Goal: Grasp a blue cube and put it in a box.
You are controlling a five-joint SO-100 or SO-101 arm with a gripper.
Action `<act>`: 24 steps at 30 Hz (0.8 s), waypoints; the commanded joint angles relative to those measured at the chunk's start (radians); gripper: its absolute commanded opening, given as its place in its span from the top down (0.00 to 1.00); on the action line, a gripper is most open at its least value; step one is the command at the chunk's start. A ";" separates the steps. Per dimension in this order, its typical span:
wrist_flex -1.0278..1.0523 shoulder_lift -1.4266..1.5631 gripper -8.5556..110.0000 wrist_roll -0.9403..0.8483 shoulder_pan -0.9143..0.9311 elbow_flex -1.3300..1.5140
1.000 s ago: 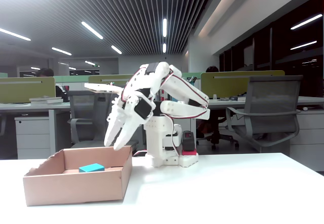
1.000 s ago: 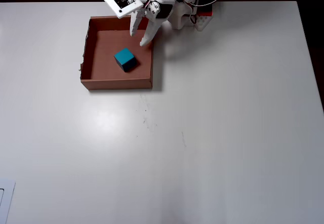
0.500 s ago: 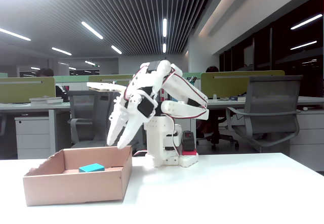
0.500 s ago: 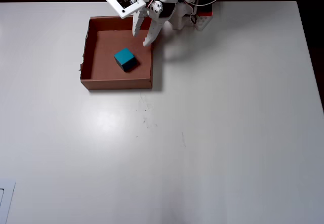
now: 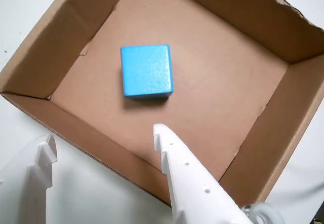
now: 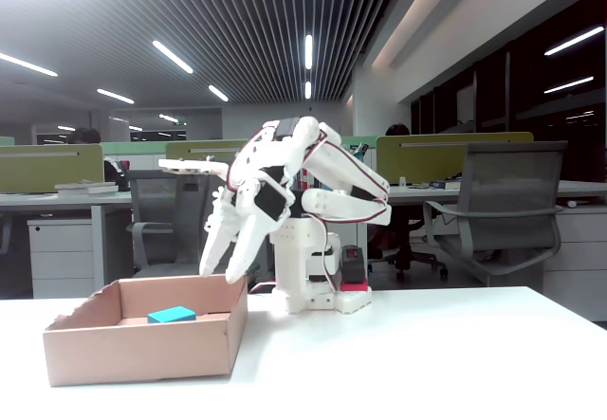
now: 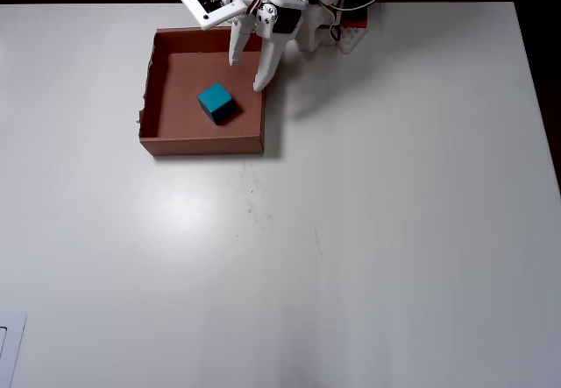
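Nearest in the wrist view, two white fingers (image 5: pixel 182 168) spread wide, holding nothing; one over the bare white tabletop (image 7: pixel 394 213) outside the box (image 5: pixel 35 62), the other over its near wall. Just beyond, inside the brown cardboard box, the blue cube (image 5: pixel 146 71) flat on the floor, apart from all four walls, somewhat nearer one side wall, clear of both fingers.

From overhead, same blue cube (image 7: pixel 216 103) roughly central in the box (image 7: pixel 202 144); gripper (image 7: pixel 248 71) poised over the box's upper right corner, fingers splayed, tips short of the cube. In the fixed view, gripper (image 6: pixel 220 269) raised above the box rim (image 6: pixel 142 349), angled downward, cube top (image 6: pixel 172 315) just peeking over the wall. Farther back, white arm base (image 6: pixel 308 287) on the tabletop, then office chairs (image 6: pixel 503 211) and desks.
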 commanded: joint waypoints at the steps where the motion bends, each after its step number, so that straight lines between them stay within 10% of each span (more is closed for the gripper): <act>1: -0.021 -0.006 0.71 -0.035 -0.017 -0.023; 24: -0.255 -0.006 0.71 -0.094 0.015 0.095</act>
